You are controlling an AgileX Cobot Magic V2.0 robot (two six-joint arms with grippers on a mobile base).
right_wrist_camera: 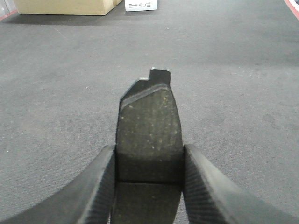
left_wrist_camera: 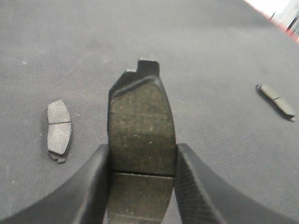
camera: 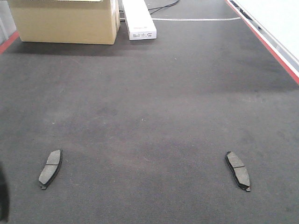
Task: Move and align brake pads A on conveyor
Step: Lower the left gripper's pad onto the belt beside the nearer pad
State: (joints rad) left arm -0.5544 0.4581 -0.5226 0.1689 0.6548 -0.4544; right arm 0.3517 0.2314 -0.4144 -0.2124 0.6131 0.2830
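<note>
The left pincer (left_wrist_camera: pixel 142 186) is clamped on a flat dark-grey curved brake pad (left_wrist_camera: pixel 141 133), its two black ribbed fingers (left_wrist_camera: pixel 96 186) pressing the long edges. The right pincer (right_wrist_camera: pixel 148 186) is clamped in the same way on a second dark-grey brake pad (right_wrist_camera: pixel 149 135). Two more grey grooved pads lie flat on the dark charcoal textured conveyor belt (camera: pixel 149 107), one at the near left (camera: pixel 50 168) and one at the near right (camera: pixel 238 170), well apart. At the far end stand a tan cardboard box (camera: pixel 63 21) and a white carton (camera: pixel 138 18).
</note>
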